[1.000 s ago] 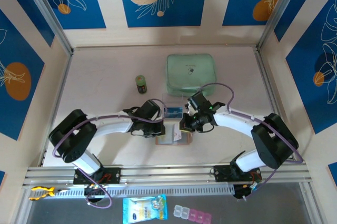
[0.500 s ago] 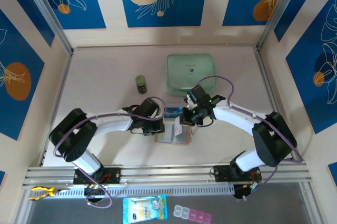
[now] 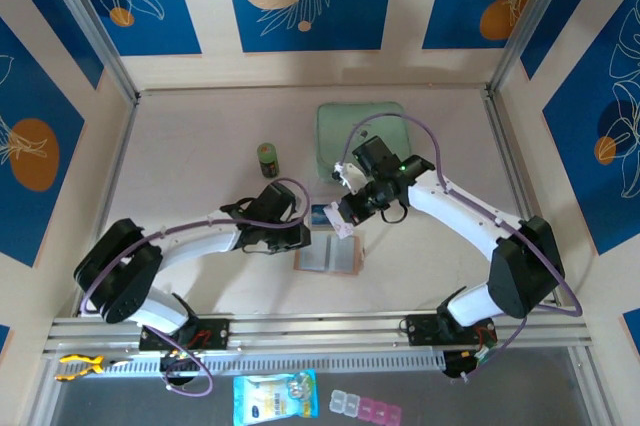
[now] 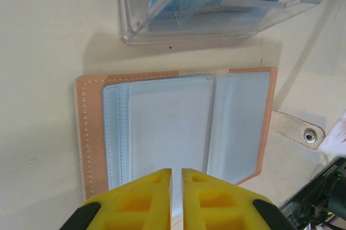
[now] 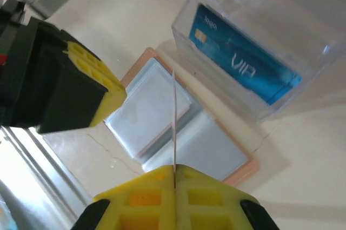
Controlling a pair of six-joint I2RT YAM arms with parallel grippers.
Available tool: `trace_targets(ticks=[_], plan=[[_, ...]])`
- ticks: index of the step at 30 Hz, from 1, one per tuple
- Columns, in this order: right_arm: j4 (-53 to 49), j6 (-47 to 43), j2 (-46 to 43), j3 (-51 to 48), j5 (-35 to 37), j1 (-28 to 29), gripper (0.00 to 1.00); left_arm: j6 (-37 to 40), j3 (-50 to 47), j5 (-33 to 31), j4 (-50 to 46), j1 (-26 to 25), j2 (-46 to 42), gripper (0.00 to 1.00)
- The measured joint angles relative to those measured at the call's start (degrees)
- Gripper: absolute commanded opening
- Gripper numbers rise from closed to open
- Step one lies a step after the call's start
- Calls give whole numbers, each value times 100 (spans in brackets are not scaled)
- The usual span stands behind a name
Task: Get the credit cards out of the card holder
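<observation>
one card (image 5: 174, 124), seen edge-on, is pinched in the right gripper (image 5: 174, 171); the left gripper (image 4: 176, 171) is nearly closed, empty.

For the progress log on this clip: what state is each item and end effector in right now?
card holder: open flat, visible pockets look empty
blue card: inside clear box
thin card: pinched edge-on, held clear of the card holder
right end effector: shut on thin card
left end effector: shut, empty
small bottle: upright

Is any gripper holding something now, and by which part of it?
The right gripper pinches a thin card by one edge; the left gripper holds nothing.
</observation>
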Motion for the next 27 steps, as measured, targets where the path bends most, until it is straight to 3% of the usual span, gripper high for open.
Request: trace_targets(ticks=[6, 10, 27], plan=[[-308, -2041, 214, 645, 645, 168, 0, 94, -223, -201, -120, 48, -192, 20], [-474, -2865, 603, 1231, 822, 61, 0, 103, -400, -192, -116, 61, -195, 22], [-1366, -4597, 2343, 3097, 625, -389, 0, -229, -892, 219, 597, 68, -17, 23]])
